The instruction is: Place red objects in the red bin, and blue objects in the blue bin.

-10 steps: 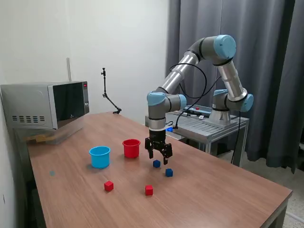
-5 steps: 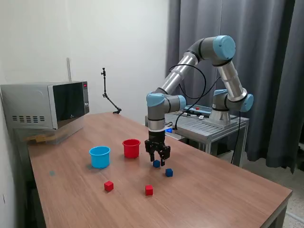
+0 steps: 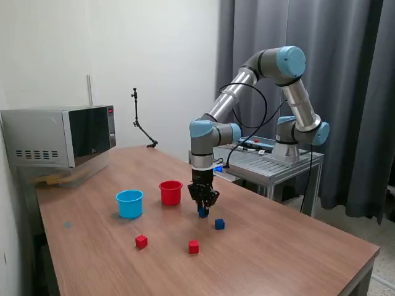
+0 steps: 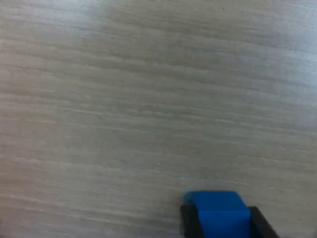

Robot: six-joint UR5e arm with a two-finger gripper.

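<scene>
The arm reached down near the middle of the exterior frame, its jaws (image 3: pixel 202 210) lowered to the wooden table (image 3: pixel 284 246) and drawn in around a dark blue cube (image 3: pixel 202 213) that sat on the surface. In the wrist view the same blue cube (image 4: pixel 220 214) showed at the bottom edge of the frame with a dark finger (image 4: pixel 188 219) tight against each side, so the jaws were clenched on it; the cube appeared to rest on the table rather than hang above it, though the blur left that uncertain. The rest of the wrist view was bare wood grain.

A second dark blue cube (image 3: pixel 219 224) lay just to the lower right of the held one, apart from it. Two red cubes lay lower in the frame: one (image 3: pixel 194 246) below the jaws, the other (image 3: pixel 141 241) further toward the exterior view's left, the two well apart from each other.

The red cup (image 3: pixel 170 192) stood upright just left of the jaws in the frame, near but not touching them. The light blue cup (image 3: pixel 129 203) stood upright to the left of the red cup, close beside it with a gap between. What lay inside either cup could not be seen from this angle.

A microwave (image 3: pixel 58 137) sat on the far left end of the table, and grey curtains (image 3: pixel 345 86) filled the right side of the background.
</scene>
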